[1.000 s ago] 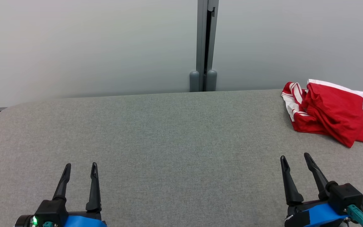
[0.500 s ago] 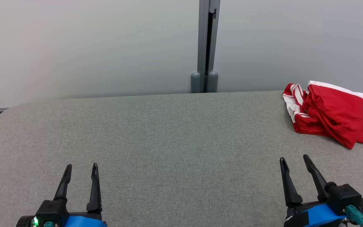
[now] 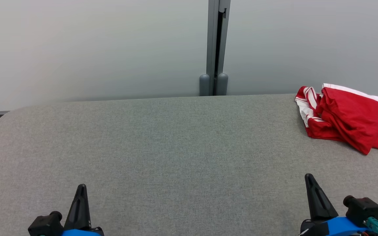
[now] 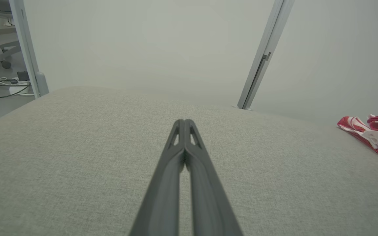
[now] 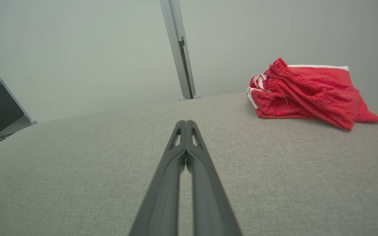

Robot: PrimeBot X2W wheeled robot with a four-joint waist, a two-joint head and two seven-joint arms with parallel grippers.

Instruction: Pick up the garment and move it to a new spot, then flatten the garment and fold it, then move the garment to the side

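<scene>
The garment point(image 3: 343, 118) is a crumpled red piece with white stripes and a white band, lying at the far right corner of the grey table point(image 3: 176, 147). It also appears at the right edge of the left wrist view as the garment point(image 4: 377, 137), and at the upper right of the right wrist view as the garment point(image 5: 307, 93). My left gripper point(image 3: 81, 188) is low at the near left, shut with nothing in it, fingertips point(image 4: 184, 123) pressed together. My right gripper point(image 3: 308, 178) is at the near right, well short of the garment, shut and empty.
A pale partition wall with a grey vertical post point(image 3: 217, 49) runs along the table's far edge. Beyond the table's left end, cables and a chair base point(image 4: 2, 75) sit on the floor. The table's rounded corners are at far left and far right.
Both grippers have gone from open to shut, and both have moved down slightly. The garment has not moved; the head view shifted slightly.
</scene>
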